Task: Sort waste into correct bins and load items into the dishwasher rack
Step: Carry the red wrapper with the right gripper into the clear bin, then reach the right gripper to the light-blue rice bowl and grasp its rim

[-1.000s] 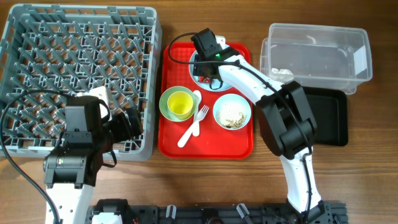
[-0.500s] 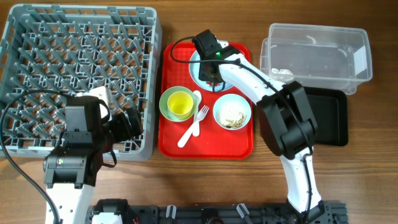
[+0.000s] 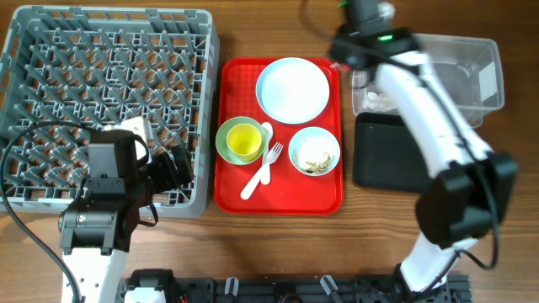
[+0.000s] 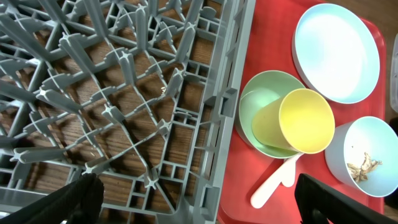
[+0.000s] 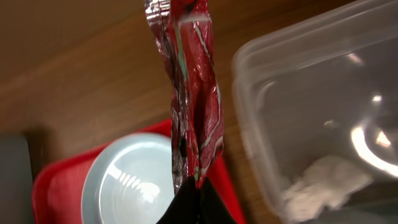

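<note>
My right gripper is shut on the lower end of a red shiny wrapper, which hangs between the pale-blue plate and the clear tub. A white scrap lies in that tub. In the overhead view the right arm reaches past the red tray's far right corner. The plate is bare. A yellow cup sits in the green bowl, and food leftovers lie in the blue bowl. My left gripper stands open over the rack's near right corner.
A white fork and spoon lie on the red tray between the bowls. The black tray sits right of it, in front of the clear tub. Cables trail over the rack's left side.
My right gripper shut on the wrapper on the plate, then rose and swung right toward the clear tub with it. The left arm has not moved.
</note>
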{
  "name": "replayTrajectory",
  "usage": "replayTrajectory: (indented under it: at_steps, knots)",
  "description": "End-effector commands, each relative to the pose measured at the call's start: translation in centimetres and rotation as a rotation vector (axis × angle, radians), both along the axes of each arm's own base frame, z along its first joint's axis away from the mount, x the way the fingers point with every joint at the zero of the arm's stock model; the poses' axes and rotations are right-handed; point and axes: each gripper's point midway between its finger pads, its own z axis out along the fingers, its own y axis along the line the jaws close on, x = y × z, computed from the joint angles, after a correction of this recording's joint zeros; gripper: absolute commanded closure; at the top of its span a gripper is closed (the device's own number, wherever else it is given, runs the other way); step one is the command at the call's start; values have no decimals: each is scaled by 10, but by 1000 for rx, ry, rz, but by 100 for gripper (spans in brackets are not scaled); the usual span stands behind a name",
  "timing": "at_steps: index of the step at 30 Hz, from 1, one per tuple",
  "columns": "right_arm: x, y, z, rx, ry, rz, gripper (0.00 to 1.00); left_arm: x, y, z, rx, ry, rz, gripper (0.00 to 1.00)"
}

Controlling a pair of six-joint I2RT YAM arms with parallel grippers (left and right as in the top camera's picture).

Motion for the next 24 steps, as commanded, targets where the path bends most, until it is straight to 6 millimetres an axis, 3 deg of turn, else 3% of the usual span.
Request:
replayTrajectory:
  at_steps: [1, 4, 7, 9, 11, 15, 17, 18, 24]
  knots:
    - [-1, -47, -9, 35, 40, -137, 95, 2, 0, 9, -13, -24, 2, 0]
    - [-1, -70, -19, 79, 70, -170, 94, 2, 0, 9, -13, -24, 2, 0]
    - [-6, -90, -30, 98, 98, -207, 87, 2, 0, 9, -13, -24, 3, 0]
    - [-8, -98, -33, 108, 107, -219, 68, 2, 0, 9, -13, -24, 3, 0]
    - [-8, -102, -34, 117, 111, -214, 42, 2, 0, 9, -13, -24, 3, 0]
    - [-8, -97, -28, 83, 110, -71, 19, 2, 0, 9, -13, -24, 3, 0]
    - [-10, -94, -16, 71, 88, -9, 9, 2, 0, 9, -13, -24, 3, 0]
    - [-13, -88, 0, 71, 58, 44, 5, 2, 0, 9, -13, -24, 2, 0]
    - [-55, -61, 61, 70, -10, 287, 2, 2, 0, 9, -13, -24, 2, 0]
